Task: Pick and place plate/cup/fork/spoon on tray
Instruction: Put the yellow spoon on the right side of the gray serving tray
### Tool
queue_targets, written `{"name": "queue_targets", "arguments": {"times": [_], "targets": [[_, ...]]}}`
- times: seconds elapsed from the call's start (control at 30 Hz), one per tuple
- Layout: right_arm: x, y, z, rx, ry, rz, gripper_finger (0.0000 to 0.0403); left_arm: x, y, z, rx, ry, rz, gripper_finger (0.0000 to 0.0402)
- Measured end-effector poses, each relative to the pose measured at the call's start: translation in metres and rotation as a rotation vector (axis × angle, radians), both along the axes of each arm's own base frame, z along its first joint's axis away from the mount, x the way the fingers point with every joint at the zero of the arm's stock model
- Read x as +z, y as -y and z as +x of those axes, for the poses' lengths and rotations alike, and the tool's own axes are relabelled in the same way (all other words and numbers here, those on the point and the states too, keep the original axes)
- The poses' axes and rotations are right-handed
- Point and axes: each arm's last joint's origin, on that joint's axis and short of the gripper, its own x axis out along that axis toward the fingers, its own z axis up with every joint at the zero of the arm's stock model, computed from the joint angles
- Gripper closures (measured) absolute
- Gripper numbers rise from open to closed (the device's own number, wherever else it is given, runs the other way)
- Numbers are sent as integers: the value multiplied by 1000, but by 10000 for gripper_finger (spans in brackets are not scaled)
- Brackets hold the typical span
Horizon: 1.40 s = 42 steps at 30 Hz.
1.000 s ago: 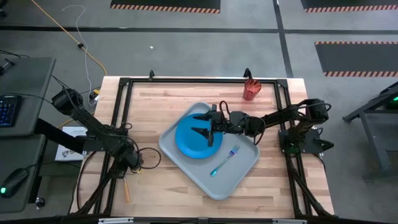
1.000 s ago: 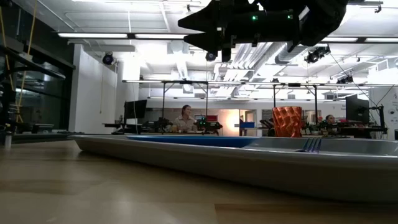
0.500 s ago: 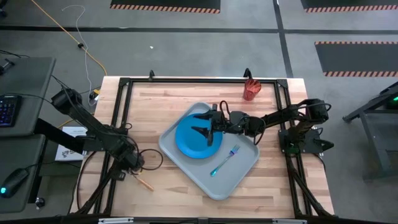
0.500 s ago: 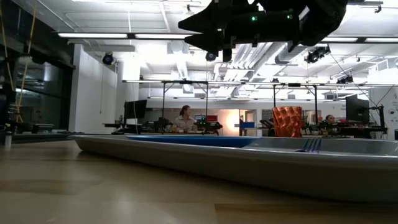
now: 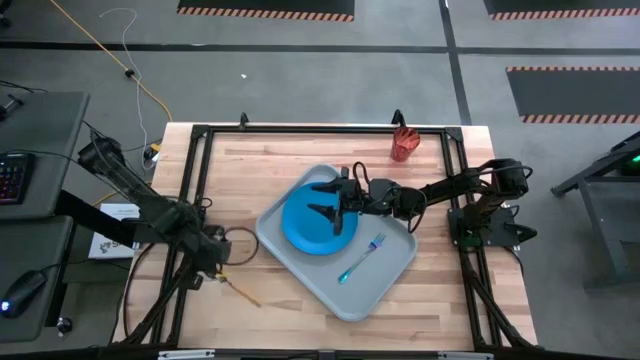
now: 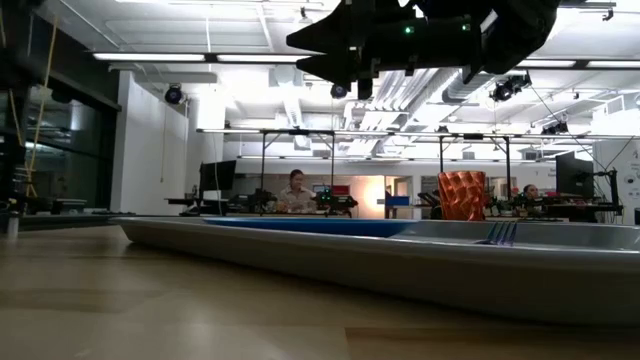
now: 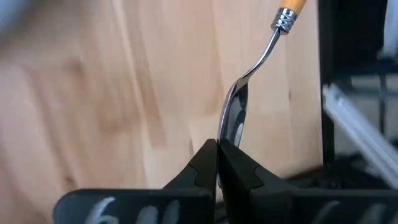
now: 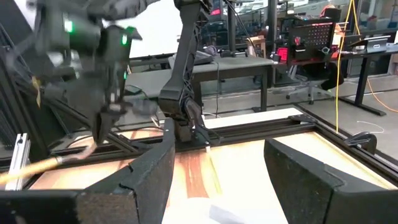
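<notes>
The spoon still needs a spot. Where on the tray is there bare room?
The pale grey rectangular tray is bare along its near edge, beside the teal-handled fork. The round blue plate fills its far-left half, with the right claw open above it.

no readable text, labels, brands or numbers except a handwritten number starting with "6" on the left gripper's finger

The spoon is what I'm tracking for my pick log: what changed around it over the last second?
The left gripper closed on the spoon by its bowl and swung it, so the handle turned from pointing down the table's near-left edge to angling out toward the tray. Plate, fork, cup and the open right gripper over the plate stayed put.
</notes>
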Motion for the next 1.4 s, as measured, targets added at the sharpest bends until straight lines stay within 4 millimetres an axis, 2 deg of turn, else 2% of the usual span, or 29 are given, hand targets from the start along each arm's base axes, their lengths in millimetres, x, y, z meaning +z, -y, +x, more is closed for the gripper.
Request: {"name": "queue_targets", "arguments": {"times": [0.13, 0.23, 0.33, 0.43, 0.67, 0.77, 0.93, 1.07, 1.2, 1.4], "targets": [[0, -1, 0, 26, 0, -1, 162, 30, -11, 4, 119, 202, 67, 401], [0, -2, 0, 33, 1, -1, 162, 45, -23, 9, 262, 351, 177, 401], [0, -2, 0, 42, 1, -1, 162, 50, -36, 15, 428, 469, 340, 401], [0, -2, 0, 57, 2, -2, 162, 52, -46, 19, 509, 522, 457, 401], [5, -4, 0, 75, 56, -3, 162, 59, -62, 37, 619, 645, 513, 401], [9, -7, -1, 83, 90, -19, 162, 49, -70, 47, 657, 707, 509, 401], [12, -16, -2, 80, 126, -76, 162, 19, -85, 61, 694, 761, 440, 401], [13, -16, -2, 32, 126, -100, 162, 5, -95, 68, 731, 882, 356, 401], [13, -14, -2, -45, 124, -118, 162, -6, -99, 73, 735, 977, 273, 401], [16, -13, -3, -67, 141, -148, 162, -27, -100, 73, 784, 1079, 194, 401]]}}
